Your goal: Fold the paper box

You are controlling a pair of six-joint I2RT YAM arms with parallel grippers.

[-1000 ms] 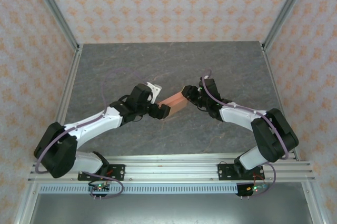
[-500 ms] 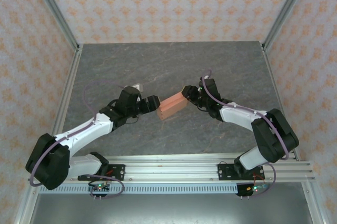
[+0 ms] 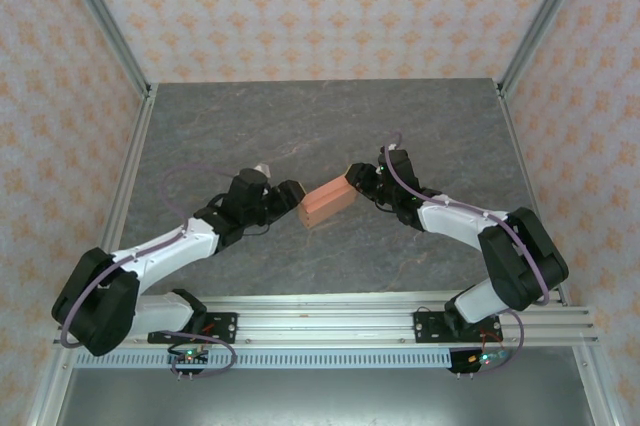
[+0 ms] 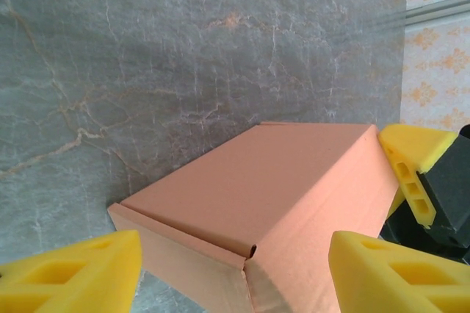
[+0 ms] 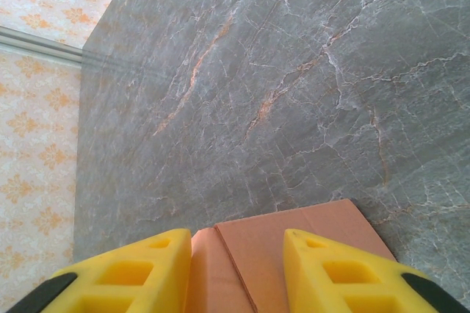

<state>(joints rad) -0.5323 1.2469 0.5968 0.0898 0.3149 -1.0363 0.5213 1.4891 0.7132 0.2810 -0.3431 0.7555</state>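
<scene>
1. Status: paper box (image 4: 279, 181) looks nearly formed. It sits mid-worktop (image 3: 300, 116) btwn the two arms, w/ a small gap at its near corner seam.
2. Right gripper (image 5: 236, 239) straddles the far end and appears to pinch it, acting as anchor.
3. Left gripper (image 4: 235, 247) is spread wide, w/ the box's near end just ahead, apart from both fingers.
4. Tip: left should come in square, close slowly and press the seam flush w/o crushing the thin card. Right should hold steady, no twist.

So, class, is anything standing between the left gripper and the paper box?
Nothing visible does. The left gripper, open, directly faces the nearest end of the paper box. The right gripper sits at the box's far end, out of that path.
</scene>
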